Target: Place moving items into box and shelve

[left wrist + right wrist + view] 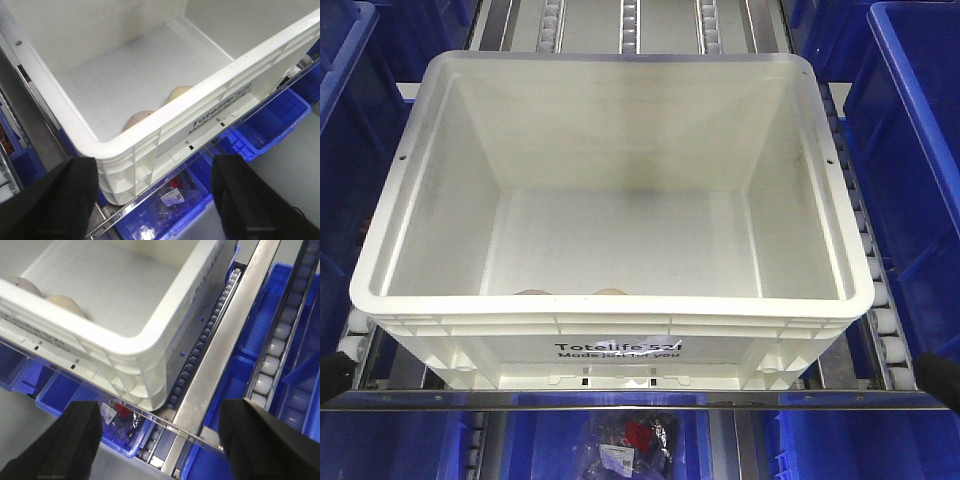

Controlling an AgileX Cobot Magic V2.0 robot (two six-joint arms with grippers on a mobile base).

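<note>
A large white box [610, 305] sits on the shelf's roller rails. Two rounded beige items [177, 93] [137, 119] lie inside against its front wall; they also show in the right wrist view [62, 304] and barely over the rim in the front view [610, 291]. My left gripper [157, 200] is open and empty, its fingers [55, 200] straddling the box's front left corner from below. My right gripper [160, 440] is open and empty, fingers [265, 440] wide apart below the box's front right corner [145, 375].
Blue bins [910, 150] flank the box on both sides. A lower blue bin [630, 440] holds bagged red and black parts. A metal shelf lip [640, 398] runs under the box front. Roller tracks [280, 335] lie to the right.
</note>
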